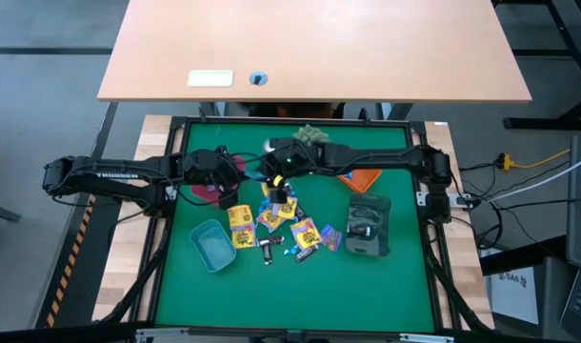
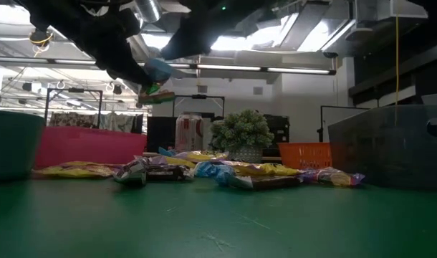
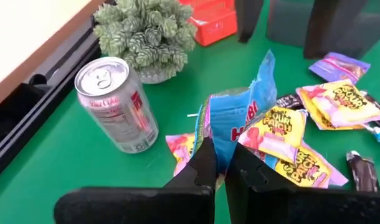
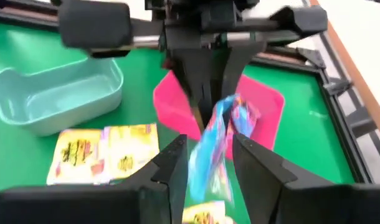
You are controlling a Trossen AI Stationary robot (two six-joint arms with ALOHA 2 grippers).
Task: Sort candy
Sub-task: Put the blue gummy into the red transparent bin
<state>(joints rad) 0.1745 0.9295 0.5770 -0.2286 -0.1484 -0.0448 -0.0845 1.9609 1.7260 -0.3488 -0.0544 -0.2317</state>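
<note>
A: What lies on the green mat [image 1: 386, 286]?
B: A loose heap of candy [image 1: 281, 227] sits near its middle: glossy, crinkled yellow packets with red and purple print, small blue-wrapped pieces and a dark little bar. A smooth pale-blue tray [image 1: 212, 245] with rounded corners lies at eight o'clock from the heap, a flat pink tray [image 4: 258, 106] at ten o'clock, an orange basket [image 1: 365, 178] at two o'clock and a dark grey bin [image 1: 369, 227] at three o'clock.
A: And at the far edge?
B: A shiny silver can [image 3: 116, 104] stands upright beside a spiky green plant ball [image 3: 146, 31] at twelve o'clock.
A: How do the arms sit?
B: Both reach in level from the sides and meet above the heap's far side. The left gripper [image 3: 220, 167] has its fingers pressed together on a blue packet [image 3: 237, 121], held up off the mat; the wrapper is crumpled, with red lettering and a twisted tail.
A: The right one?
B: The right gripper [image 4: 210, 163] faces the left head-on, its fingers spread on either side of that same blue packet, not touching it.
</note>
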